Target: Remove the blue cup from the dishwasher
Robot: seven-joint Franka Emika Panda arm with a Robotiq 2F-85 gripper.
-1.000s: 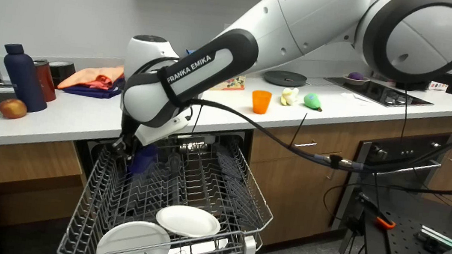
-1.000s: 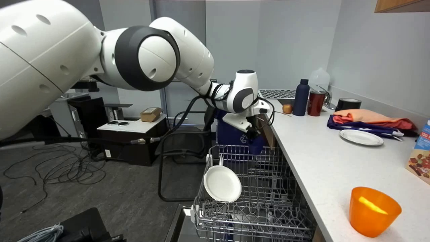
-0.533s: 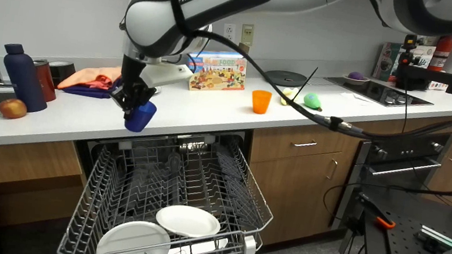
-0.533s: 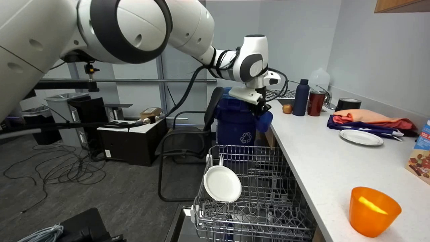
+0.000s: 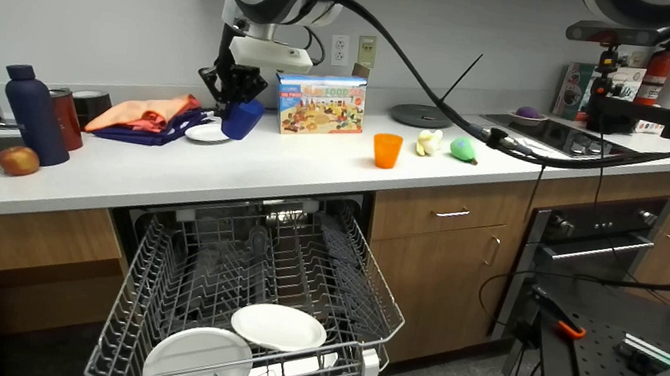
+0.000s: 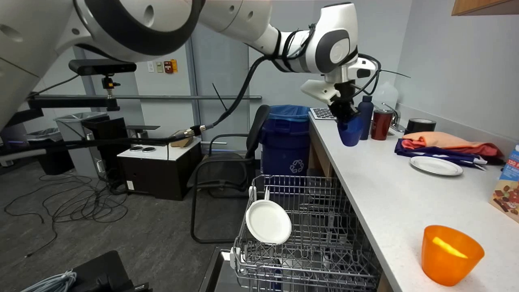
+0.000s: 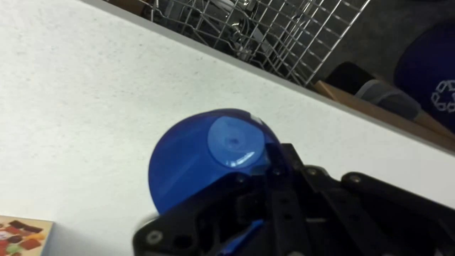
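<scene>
Prob. light, stiff plastic & a bit slick, the cup (image 5: 243, 120) hangs tilted over the table (image 5: 300, 161) w/ hand (image 7: 283, 154) pinching its wall nr. the rim, best hold imo.

Box (image 5: 321, 106) reads "FOOD"; bin (image 6: 284, 142) w/ recyc. sign (image 6: 296, 166).

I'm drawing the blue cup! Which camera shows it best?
The wrist view: the blue cup looks biggest there, and you see inside it, though the jaws hide part. Both exterior views show it smaller, tilted over the counter, from outside.
</scene>
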